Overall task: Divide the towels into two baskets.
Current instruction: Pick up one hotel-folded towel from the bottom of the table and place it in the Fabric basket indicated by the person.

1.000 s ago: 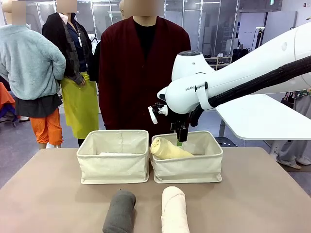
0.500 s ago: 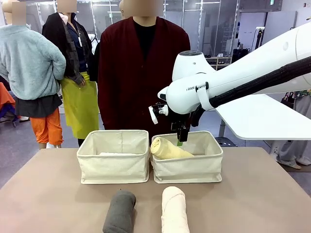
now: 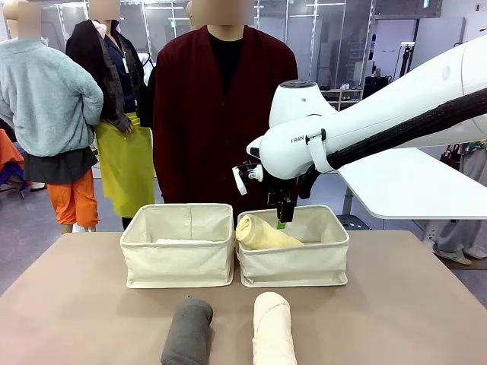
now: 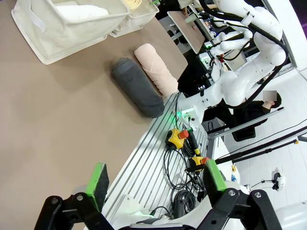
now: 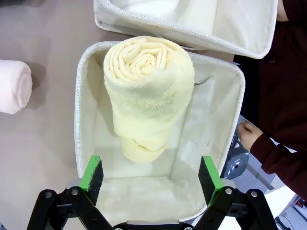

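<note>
Two cream canvas baskets stand side by side, the left basket [image 3: 176,262] and the right basket [image 3: 293,266]. A pale yellow towel [image 3: 262,234] [image 5: 146,86] leans inside the right one, its rolled end up on the rim. My right gripper [image 3: 281,217] [image 5: 151,173] hangs open just above that basket, apart from the towel. In the left basket lies a white towel [image 3: 179,241] [image 4: 81,10]. A dark grey towel [image 3: 187,331] [image 4: 136,86] and a cream towel [image 3: 274,327] [image 4: 156,69] lie on the table in front. My left gripper [image 4: 156,177] is open and holds nothing, off the table's near edge.
A person in a dark red cardigan stands right behind the baskets, one hand [image 5: 247,134] near the right basket's far side. The brown table [image 3: 84,304] has free room at left and right. Cables and emergency-stop buttons [image 4: 180,139] lie below the near edge.
</note>
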